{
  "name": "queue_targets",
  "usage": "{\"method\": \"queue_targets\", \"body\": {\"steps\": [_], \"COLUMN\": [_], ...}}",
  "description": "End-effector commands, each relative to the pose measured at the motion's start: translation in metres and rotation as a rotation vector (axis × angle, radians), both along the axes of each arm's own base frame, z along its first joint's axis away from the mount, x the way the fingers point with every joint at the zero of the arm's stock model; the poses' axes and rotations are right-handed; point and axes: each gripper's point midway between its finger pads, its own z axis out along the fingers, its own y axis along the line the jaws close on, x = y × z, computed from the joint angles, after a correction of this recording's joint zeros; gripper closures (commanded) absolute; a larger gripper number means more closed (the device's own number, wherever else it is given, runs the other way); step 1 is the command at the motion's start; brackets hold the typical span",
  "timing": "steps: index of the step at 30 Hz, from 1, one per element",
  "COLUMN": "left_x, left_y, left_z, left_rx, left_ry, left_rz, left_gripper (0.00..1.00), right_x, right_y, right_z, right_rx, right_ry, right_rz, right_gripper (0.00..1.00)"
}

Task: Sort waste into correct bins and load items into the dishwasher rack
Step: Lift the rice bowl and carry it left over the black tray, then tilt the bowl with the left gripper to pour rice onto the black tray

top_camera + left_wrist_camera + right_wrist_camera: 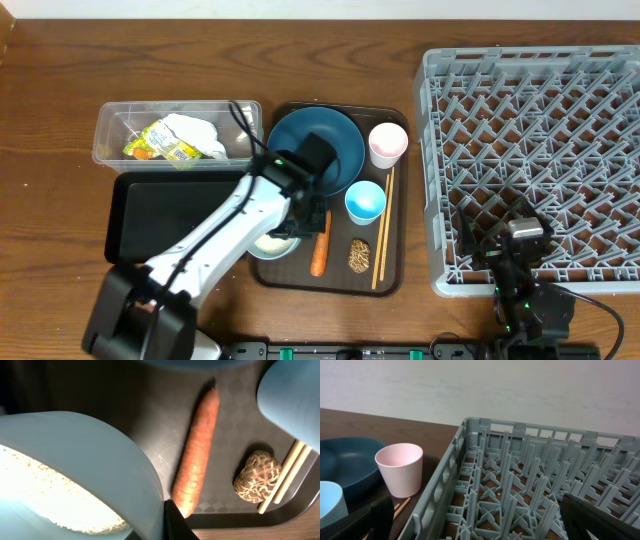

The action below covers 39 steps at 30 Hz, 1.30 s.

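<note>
The light-blue bowl point(268, 245) point(75, 445) is held up over the near left of the brown serving tray point(395, 275) with white rice point(45, 495) inside. My left gripper point(296, 222) point(162, 516) is shut on its rim, one black finger point(174, 522) against the outer wall. An orange carrot point(319, 250) point(197, 455), a brown seedy lump point(359, 254) point(257, 476) and wooden chopsticks point(383, 230) point(290, 472) lie beside it. Behind are the dark-blue plate point(325, 135), the light-blue cup point(365, 201) and the pink cup point(388, 143) point(400, 469). My right gripper point(512, 240) point(487, 527) hangs open over the grey rack's point(535, 110) point(520, 475) near left corner.
A clear tub point(112, 120) at the back left holds a crumpled white napkin point(200, 130) and a yellow-green wrapper point(160, 142). A shallow black tray point(165, 215) lies in front of it, partly under my left arm. The rack fills the right side.
</note>
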Motion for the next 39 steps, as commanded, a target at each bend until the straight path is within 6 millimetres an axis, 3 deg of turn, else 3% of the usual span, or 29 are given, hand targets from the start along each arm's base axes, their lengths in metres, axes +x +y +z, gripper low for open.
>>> {"method": "queue_targets", "body": {"steps": [1,9,17,27,39], "left_x": [0.018,0.042,0.054,0.081,0.081], "left_y": [0.023,0.086,0.145,0.179,0.218], "left_z": [0.02,0.051,0.053,0.063,0.068], "left_rx": [0.025,0.008,0.021,-0.167,-0.265], "left_ry": [-0.093,-0.204,-0.222,-0.321,-0.35], "left_rz": [0.05,0.19,0.297,0.454,0.609], "left_gripper": [0.94,0.94,0.94,0.94,0.94], "right_x": [0.0,0.0,0.0,0.0,0.0], "right_y": [0.002,0.002,0.002,0.002,0.002], "right_z": [-0.001,-0.001,-0.001,-0.001,-0.001], "right_rx": [-0.012,-0.013,-0.013,-0.013,-0.012], "right_ry": [0.001,0.0,0.0,0.0,0.001], "right_rz": [0.009,0.009,0.009,0.009,0.009], "right_gripper": [0.01,0.01,0.01,0.01,0.01]}}
